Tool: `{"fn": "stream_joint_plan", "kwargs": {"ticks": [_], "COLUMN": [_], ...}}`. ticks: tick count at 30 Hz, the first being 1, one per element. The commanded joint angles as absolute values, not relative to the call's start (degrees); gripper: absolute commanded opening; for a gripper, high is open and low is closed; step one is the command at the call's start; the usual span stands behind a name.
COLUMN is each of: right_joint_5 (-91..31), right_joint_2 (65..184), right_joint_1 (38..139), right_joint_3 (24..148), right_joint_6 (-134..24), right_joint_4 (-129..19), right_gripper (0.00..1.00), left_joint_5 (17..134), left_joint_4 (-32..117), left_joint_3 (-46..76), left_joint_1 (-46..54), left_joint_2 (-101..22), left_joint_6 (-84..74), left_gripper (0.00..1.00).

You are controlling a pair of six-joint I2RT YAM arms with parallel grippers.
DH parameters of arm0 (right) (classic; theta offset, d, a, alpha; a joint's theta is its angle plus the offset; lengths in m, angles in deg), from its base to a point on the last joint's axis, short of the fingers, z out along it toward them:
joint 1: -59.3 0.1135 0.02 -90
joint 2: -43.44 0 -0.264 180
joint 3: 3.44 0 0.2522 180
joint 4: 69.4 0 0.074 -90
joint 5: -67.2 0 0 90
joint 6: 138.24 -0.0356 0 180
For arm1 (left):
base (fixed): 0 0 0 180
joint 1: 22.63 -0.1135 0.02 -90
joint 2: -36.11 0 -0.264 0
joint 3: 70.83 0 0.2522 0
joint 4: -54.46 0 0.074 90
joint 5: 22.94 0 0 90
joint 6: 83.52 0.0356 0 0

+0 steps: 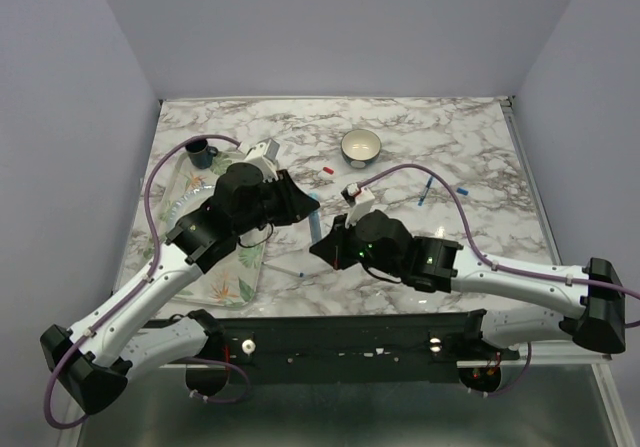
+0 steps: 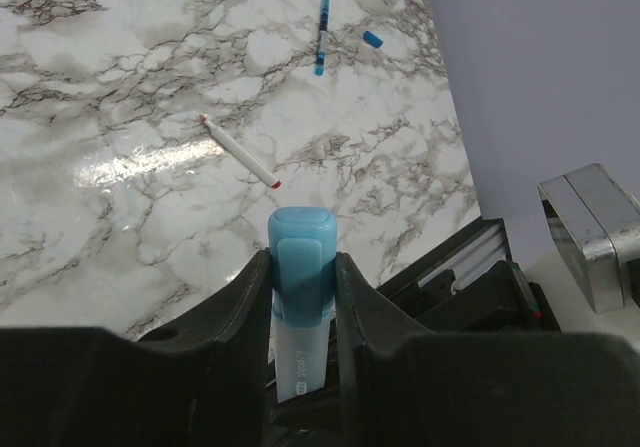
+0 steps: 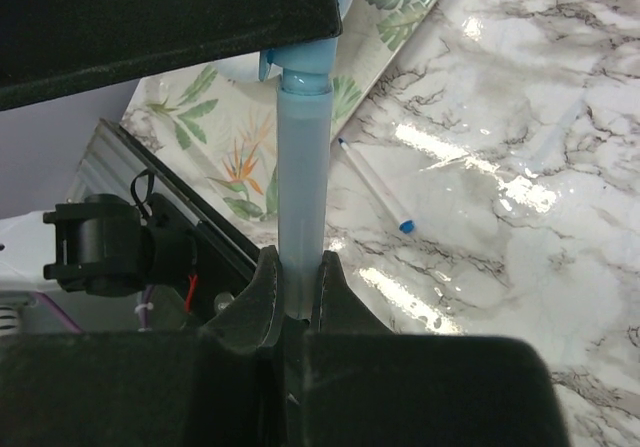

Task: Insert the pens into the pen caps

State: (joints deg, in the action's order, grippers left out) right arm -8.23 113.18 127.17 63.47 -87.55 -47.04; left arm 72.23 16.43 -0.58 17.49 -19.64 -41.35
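Print [image 2: 296,375] on the pale marker [image 3: 302,167] is unreadable; left hand [image 2: 303,267] grips its cap [image 2: 302,232], right hand [image 3: 299,264] its barrel.

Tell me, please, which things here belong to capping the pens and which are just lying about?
Job: pale blue marker, light blue cap, red-tipped pen, blue-tipped pen, blue pen, blue cap, red cap.
Lying about: bowl, mug, floral tray.

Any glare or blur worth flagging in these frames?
Top external: even light, nothing blurred. Left wrist: white glare streak on the marble tabletop beside the red-tipped white pen. Right wrist: bright glare patches near the blue-tipped white pen.
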Motion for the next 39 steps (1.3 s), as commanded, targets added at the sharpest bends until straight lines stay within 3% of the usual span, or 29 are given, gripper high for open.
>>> {"fn": "stream_joint_plan", "kwargs": {"ticks": [1,4,11,20,27,39], "right_joint_5": [-8.46,-9.35,-10.05,-14.35,-30.24,-38.08], "right_joint_2": [110.42,108.4,105.06,96.02,87.84,85.54], "right_joint_1": [126.53,126.53,126.53,126.53,126.62,126.62], "right_joint_3": [61.31,59.81,59.98,56.29,51.28,49.26], "right_joint_6": [-81.2,-80.58,-77.95,-76.8,-73.38,-75.39], "right_joint_4": [-61.17,-62.76,-61.89,-60.3,-62.93,-65.83], "right_gripper": [0.01,0.01,0.01,0.01,0.01,0.01], "left_joint_5": [83.66,85.86,89.73,94.56,96.67,104.68], "left_joint_4": [12.93,13.1,14.52,13.45,17.4,29.37], "left_joint_3": [-0.03,0.85,1.99,8.66,13.85,9.12], "left_joint_1": [19.3,19.29,19.38,19.29,19.21,19.29], "left_joint_2": [-17.51,-16.19,-13.64,-11.97,-13.28,-15.75], "left_joint_6": [-40.1,-40.1,-40.72,-32.2,-30.44,-35.27], "left_gripper": [0.46,0.57,0.72,0.7,0.73,0.68]}}
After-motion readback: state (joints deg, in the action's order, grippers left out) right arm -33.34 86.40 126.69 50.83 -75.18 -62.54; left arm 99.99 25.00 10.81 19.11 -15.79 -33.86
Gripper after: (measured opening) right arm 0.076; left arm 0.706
